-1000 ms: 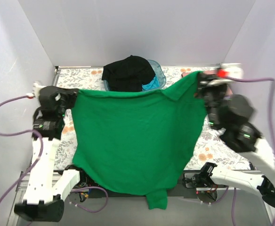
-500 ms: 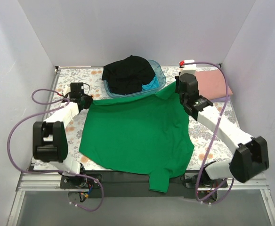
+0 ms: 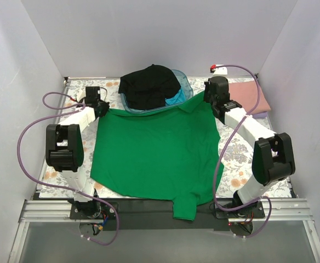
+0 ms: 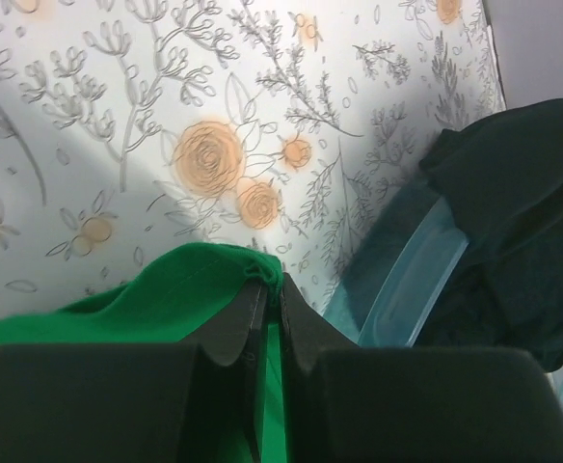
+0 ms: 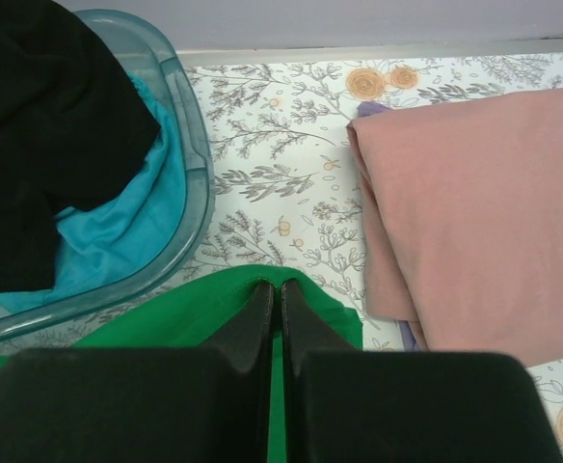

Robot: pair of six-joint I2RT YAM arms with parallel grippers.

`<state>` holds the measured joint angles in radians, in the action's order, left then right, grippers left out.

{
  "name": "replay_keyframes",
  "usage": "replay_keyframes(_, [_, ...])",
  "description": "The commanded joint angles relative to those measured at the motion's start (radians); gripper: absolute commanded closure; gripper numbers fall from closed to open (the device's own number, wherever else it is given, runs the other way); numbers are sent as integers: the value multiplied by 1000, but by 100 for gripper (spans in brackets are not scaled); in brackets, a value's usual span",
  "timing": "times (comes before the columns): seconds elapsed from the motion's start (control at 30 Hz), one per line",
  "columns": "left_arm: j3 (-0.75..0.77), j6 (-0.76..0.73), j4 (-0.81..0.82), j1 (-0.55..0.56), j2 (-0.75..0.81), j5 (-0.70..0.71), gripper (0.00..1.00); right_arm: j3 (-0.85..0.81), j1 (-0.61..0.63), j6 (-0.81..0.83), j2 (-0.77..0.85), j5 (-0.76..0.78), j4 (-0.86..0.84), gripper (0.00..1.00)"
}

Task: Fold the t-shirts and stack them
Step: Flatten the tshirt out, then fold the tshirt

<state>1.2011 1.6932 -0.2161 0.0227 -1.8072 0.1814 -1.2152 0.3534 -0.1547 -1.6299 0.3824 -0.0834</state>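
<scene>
The green t-shirt (image 3: 154, 153) lies partly on the table, its far edge held up by both grippers, one sleeve hanging over the near edge. My left gripper (image 3: 103, 109) is shut on its far left corner (image 4: 214, 275). My right gripper (image 3: 207, 99) is shut on its far right corner (image 5: 291, 294). A black t-shirt (image 3: 149, 85) and a turquoise one (image 3: 176, 98) lie in the blue tub (image 3: 186, 87) just behind the green shirt's far edge. A folded dusty pink t-shirt (image 3: 246, 97) lies at the back right on a lilac one (image 3: 261, 115), and shows in the right wrist view (image 5: 474, 231).
The floral table cover (image 3: 242, 164) shows around the shirt. White walls close in the back and both sides. The tub's rim (image 4: 407, 280) is close to my left gripper, and its wall (image 5: 200, 183) is close to my right gripper.
Both grippers have carried the green t-shirt's top edge down and back from held high to just above the table near the tub. The shirt now lies partly on the table.
</scene>
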Motion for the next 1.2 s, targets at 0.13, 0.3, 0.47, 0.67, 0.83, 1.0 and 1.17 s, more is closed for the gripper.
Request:
replay_keyframes(0.13, [11, -26, -48, -4, 3, -19, 100, 84, -2, -51, 123, -105, 14, 99])
replay_keyframes(0.3, [-29, -20, -101, -4, 54, -37, 100, 150, -2, -115, 226, -184, 186, 99])
replay_keyframes(0.47, [5, -59, -215, -4, 77, -79, 100, 220, 1, -164, 324, -211, 289, 99])
replay_keyframes(0.67, [104, -115, -419, -6, 68, -82, 100, 233, 1, -201, 380, -237, 460, 99])
replay_keyframes(0.83, [140, -150, -480, -9, 60, -103, 100, 236, 4, -215, 436, -275, 573, 99])
replay_keyframes(1.0, [158, -176, -535, -17, 60, -85, 100, 262, 24, -256, 498, -326, 669, 99])
replay_keyframes(1.17, [163, -193, -545, -21, 52, -118, 100, 355, 67, -325, 587, -375, 706, 99])
